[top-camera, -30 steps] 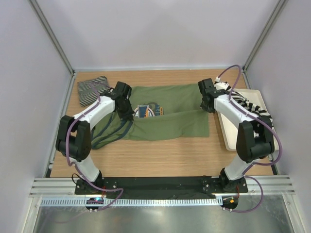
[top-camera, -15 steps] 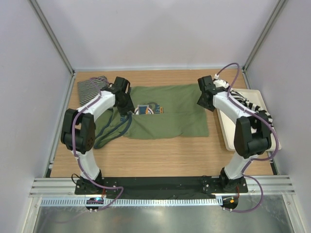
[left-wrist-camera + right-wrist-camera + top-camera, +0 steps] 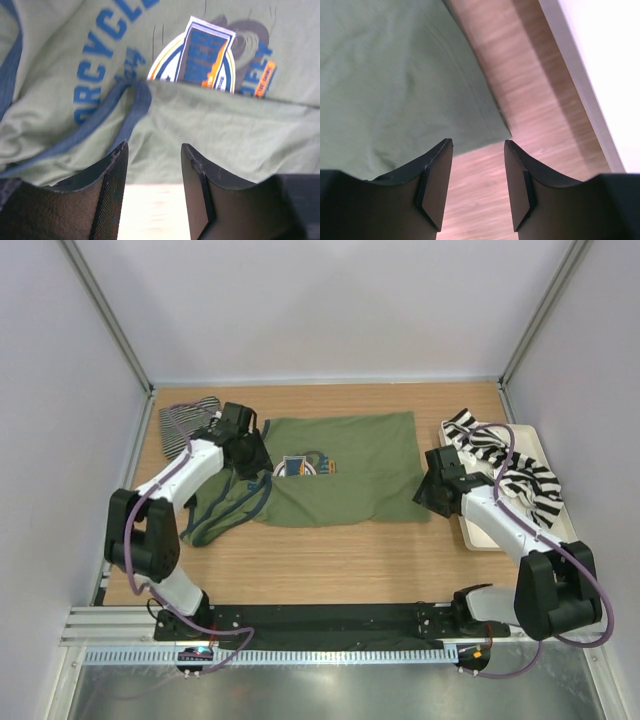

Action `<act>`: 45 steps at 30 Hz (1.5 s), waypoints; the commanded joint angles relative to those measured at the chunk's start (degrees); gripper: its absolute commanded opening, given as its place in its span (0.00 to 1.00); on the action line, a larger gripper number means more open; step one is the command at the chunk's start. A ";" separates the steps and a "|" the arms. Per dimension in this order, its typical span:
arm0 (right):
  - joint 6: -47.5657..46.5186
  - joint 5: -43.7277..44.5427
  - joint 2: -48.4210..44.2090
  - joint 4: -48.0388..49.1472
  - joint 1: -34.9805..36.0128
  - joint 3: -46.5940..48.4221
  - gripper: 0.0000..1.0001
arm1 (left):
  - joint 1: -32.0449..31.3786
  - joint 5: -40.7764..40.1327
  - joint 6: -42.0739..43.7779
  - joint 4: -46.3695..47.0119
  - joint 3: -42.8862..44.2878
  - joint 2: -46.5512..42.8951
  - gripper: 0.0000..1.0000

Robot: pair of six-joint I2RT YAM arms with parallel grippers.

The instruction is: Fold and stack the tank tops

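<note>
Left gripper (image 3: 252,462), jaws apart and empty, arm stretched far over green top's (image 3: 345,475) left end; right gripper (image 3: 428,498), likewise parted and empty, at its near-right corner. Top lies flat on table (image 3: 330,560), long axis left–right, straps leftward.

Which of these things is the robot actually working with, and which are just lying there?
For the job: olive green cloth tank top; pinstriped black-and-white cloth tank top; broad-striped black-and-white cloth tank top.
Just lying about: cream rectangular tray; wooden table.
</note>
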 commanded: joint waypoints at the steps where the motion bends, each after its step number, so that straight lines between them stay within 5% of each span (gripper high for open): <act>1: 1.38 -2.07 -2.17 3.33 -0.07 -3.58 0.52 | 0.51 0.43 -1.56 4.87 -5.43 -6.74 0.47; 5: 1.47 -1.19 -0.94 5.17 -0.07 -5.34 0.53 | 2.18 -4.94 -2.70 5.31 -10.01 -14.55 0.49; 16: 3.23 1.97 6.44 11.24 0.20 -7.01 0.41 | 14.04 2.62 -2.97 2.78 -18.81 -26.78 0.52; 19: 3.32 3.90 7.41 11.86 0.20 -7.19 0.30 | 15.63 2.27 -2.27 -0.74 -19.60 -28.89 0.78; 21: 3.32 6.62 7.67 10.64 0.02 -6.40 0.08 | 16.69 0.42 -2.27 -3.81 -20.03 -30.04 0.91; 30: 3.75 14.28 6.80 5.35 -1.91 -3.94 0.01 | 19.94 -1.95 -5.43 -9.01 -25.82 -35.39 0.79; 45: 3.84 12.17 10.57 9.22 -4.11 -1.48 0.01 | 19.94 -6.79 -14.74 -15.69 -32.08 -34.17 0.67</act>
